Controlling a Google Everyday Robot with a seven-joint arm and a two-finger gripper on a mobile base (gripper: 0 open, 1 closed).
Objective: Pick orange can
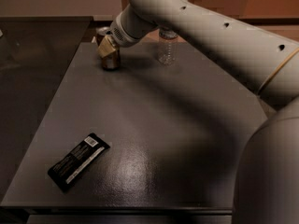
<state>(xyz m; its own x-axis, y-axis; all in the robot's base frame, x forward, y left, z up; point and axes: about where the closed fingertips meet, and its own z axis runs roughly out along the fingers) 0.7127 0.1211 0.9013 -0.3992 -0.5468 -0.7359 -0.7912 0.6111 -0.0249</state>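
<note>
The orange can [111, 62] stands upright near the far left corner of the dark table [154, 125]; its silver top and lower body show. My gripper [107, 48], tan-tipped at the end of the white arm [196, 22], sits right at the can's middle, covering its middle part. I cannot see whether it holds the can.
A clear plastic water bottle [167, 48] stands upright to the right of the can at the far edge. A black snack wrapper [78, 161] lies flat near the front left. A silver round top [102, 31] shows just behind the gripper. The table's left edge is close to the can.
</note>
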